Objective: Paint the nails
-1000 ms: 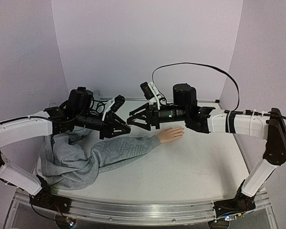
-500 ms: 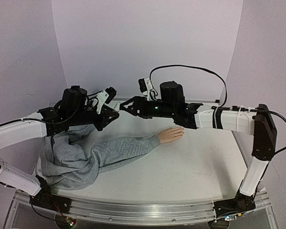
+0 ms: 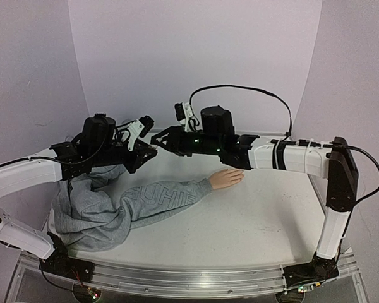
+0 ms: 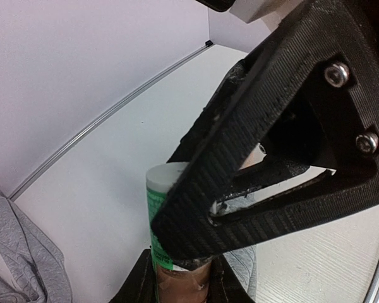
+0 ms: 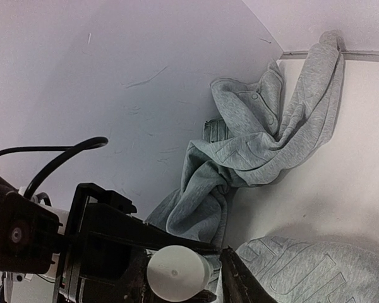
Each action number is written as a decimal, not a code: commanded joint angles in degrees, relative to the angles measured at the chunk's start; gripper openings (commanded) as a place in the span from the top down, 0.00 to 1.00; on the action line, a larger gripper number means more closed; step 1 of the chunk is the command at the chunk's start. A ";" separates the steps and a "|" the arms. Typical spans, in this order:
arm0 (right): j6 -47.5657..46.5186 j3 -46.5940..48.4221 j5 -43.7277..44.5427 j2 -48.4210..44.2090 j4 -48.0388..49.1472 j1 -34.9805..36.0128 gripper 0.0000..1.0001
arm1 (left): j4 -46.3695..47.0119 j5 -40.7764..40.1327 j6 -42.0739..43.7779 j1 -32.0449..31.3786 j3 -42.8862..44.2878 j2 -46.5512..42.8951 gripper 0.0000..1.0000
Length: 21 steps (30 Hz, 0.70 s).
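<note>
Our left gripper (image 3: 149, 152) clamps the bottle (image 4: 159, 211); we cannot tell whether our right gripper (image 3: 158, 139) grips its white cap (image 5: 177, 273). The nails (image 3: 241, 173) sit on the mannequin hand (image 3: 227, 179), well apart; an off-axis twist could spill polish.

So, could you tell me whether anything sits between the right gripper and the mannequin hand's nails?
Nothing visible does. The right gripper is up at the bottle held by the left gripper; only open air separates it from the mannequin hand.

Robot lab booth, plain lilac walls (image 3: 196, 57)
</note>
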 commanded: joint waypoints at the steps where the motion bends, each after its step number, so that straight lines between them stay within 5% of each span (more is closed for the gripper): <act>1: -0.80 3.58 -0.95 0.76 2.04 0.22 0.68 | 1.67 0.63 0.11 -0.22 1.12 -0.68 1.00; 10: -8.63 -0.09 -12.21 -1.67 5.73 -1.48 1.00 | 1.66 10.28 0.99 -0.14 0.97 -2.50 1.00; 16: -28.06 -7.16 -49.24 -5.29 10.56 -2.72 1.00 | 1.31 41.83 2.11 -0.05 3.26 -5.83 1.00; 21: -32.21 -10.66 -57.16 -7.32 10.20 -2.75 1.00 | 1.23 69.29 -8.27 0.13 9.60 -2.44 1.00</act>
